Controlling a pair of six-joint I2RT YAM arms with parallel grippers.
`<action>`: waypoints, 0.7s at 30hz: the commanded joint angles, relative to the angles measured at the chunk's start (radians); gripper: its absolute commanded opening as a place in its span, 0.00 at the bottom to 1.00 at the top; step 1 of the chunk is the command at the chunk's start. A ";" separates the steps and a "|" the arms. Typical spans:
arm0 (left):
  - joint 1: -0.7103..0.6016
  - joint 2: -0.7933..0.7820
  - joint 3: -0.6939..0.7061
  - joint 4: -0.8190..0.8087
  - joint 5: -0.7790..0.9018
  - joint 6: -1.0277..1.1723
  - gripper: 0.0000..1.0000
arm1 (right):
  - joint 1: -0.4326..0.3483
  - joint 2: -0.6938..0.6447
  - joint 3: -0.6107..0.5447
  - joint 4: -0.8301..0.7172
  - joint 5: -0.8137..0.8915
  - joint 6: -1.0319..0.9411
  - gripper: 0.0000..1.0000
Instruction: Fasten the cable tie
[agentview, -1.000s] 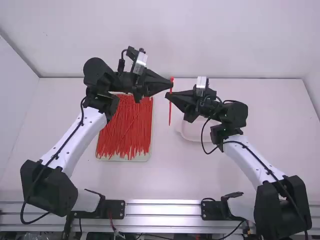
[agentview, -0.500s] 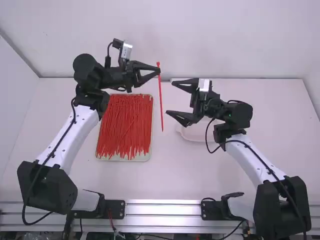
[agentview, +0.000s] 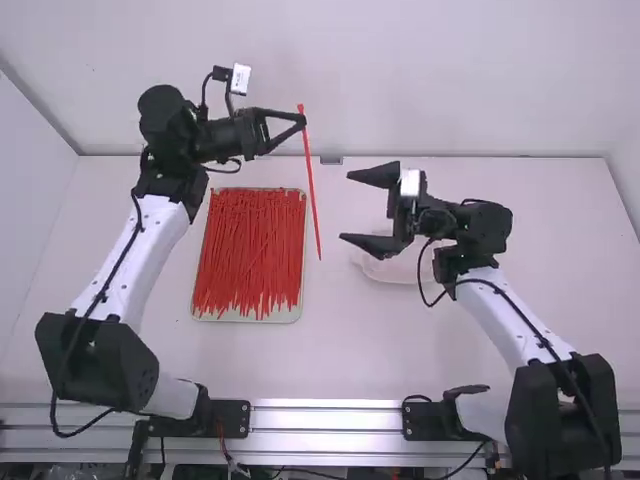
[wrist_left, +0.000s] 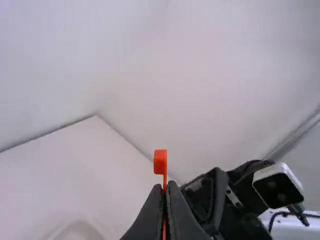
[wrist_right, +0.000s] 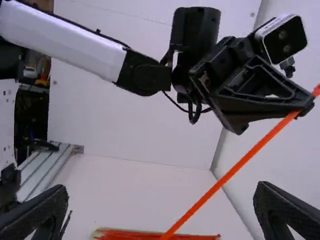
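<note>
1. pinching the red cable tie (agentview: 311, 190) just under its head, the left gripper (agentview: 298, 120) has its fingers pressed together on the strap, high above the far side of the white table (agentview: 330, 340).
2. the tie hangs from that grip on a slight slant, its free tip in the air, seen just past the right edge of the tray in the high view.
3. in the left wrist view the tie's square head pokes out beyond the closed fingertips.
4. the right gripper (agentview: 347, 208) sits just to the right of the tie's lower half, fingers spread wide apart, with nothing in them and not touching the tie.
5. a heap of spare red ties (agentview: 250, 250) lies on a pale tray (agentview: 246, 318) beneath the left arm.
6. a shallow white dish (agentview: 385, 270) rests on the table under the right gripper.
</note>
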 joint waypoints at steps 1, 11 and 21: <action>0.002 0.045 0.107 -0.063 0.002 0.045 0.02 | -0.017 0.002 0.033 0.002 -0.016 -0.047 1.00; 0.002 0.237 0.340 -0.357 0.039 -0.052 0.03 | -0.049 0.002 0.030 -0.010 -0.299 -0.589 1.00; -0.018 0.260 0.321 -0.394 0.082 -0.283 0.03 | -0.044 0.002 -0.016 -0.001 -0.297 -0.913 1.00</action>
